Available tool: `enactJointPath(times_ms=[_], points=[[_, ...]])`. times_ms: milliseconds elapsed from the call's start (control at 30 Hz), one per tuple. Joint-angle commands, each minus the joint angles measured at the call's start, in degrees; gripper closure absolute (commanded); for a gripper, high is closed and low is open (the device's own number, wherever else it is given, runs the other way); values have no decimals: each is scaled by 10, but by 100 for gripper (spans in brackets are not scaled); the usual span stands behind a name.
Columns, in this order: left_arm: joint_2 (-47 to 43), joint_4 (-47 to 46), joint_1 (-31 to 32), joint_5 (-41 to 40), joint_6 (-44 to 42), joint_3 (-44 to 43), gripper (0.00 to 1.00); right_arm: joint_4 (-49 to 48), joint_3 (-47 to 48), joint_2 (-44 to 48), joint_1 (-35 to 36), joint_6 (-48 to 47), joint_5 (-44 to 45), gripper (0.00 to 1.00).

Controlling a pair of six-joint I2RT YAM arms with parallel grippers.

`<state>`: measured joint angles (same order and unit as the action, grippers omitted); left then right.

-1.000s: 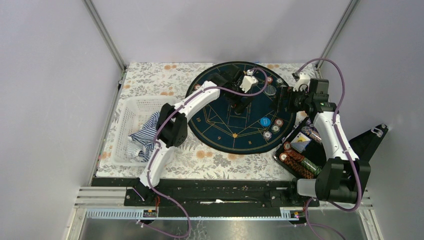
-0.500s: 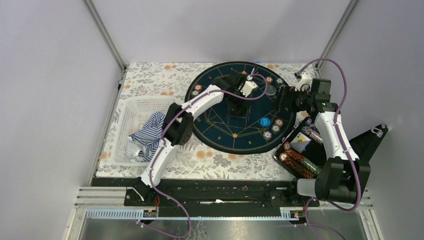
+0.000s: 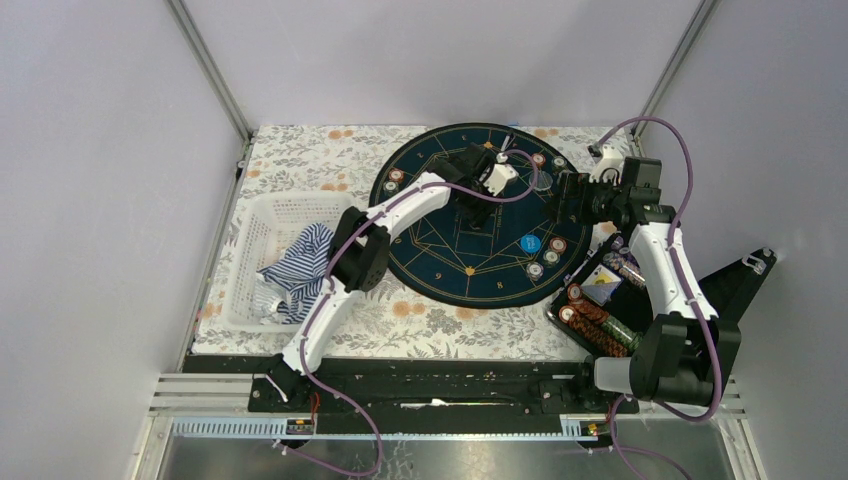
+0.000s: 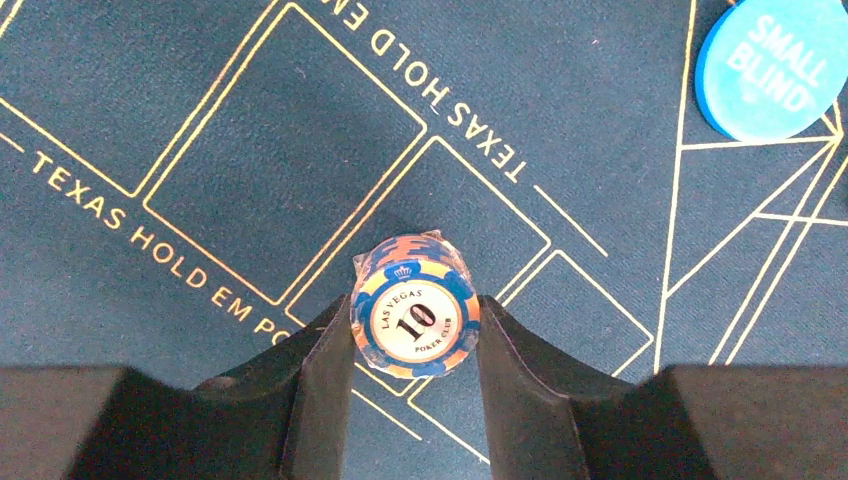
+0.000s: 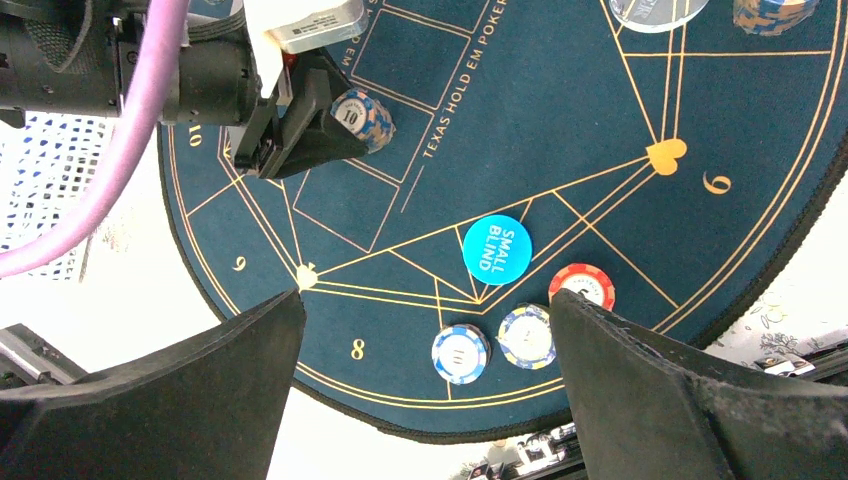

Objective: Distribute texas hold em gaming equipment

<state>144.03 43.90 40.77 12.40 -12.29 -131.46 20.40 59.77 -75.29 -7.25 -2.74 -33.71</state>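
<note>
Poker chip stack [image 4: 415, 318] on mat [image 4: 200, 150] | left pincer [image 4: 415, 322] clamped on it; right pincer [image 5: 425, 305] apart

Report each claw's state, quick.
Left claw: closed on the blue-orange chip stack, still on the mat.
Right claw: open, holding nothing.

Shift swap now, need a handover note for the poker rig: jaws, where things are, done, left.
Left gripper: jaws against both sides of a chip stack marked 10 at the centre of the Texas Hold Em mat.
Right gripper: open, empty, above the mat's right side.
Done: SMALL BLIND disc and three chip stacks sit on the mat's near right.
Left: chip rows in the black tray, likely more to hand out.
</note>
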Motion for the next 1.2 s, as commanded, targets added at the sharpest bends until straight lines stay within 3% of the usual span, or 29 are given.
enactJointPath(times_ms=[0,167,367,533,800,1167], points=[[-84,-20,0,-7,-2,7,65,-7,5,-8,-3,-9,-16,0],[-175,-30,-17,-14,26,85,69,-5,4,-13,-3,-11,-29,0],[-307,-82,-60,-37,67,246,70,-2,3,-18,-3,-12,-41,0],[-367,-120,-103,-64,79,359,70,-1,2,-19,-3,-16,-44,0],[-370,-166,-166,-93,86,424,71,4,2,-25,-3,-20,-55,0],[-311,-190,-200,-94,93,410,71,6,1,-30,-3,-24,-59,0]])
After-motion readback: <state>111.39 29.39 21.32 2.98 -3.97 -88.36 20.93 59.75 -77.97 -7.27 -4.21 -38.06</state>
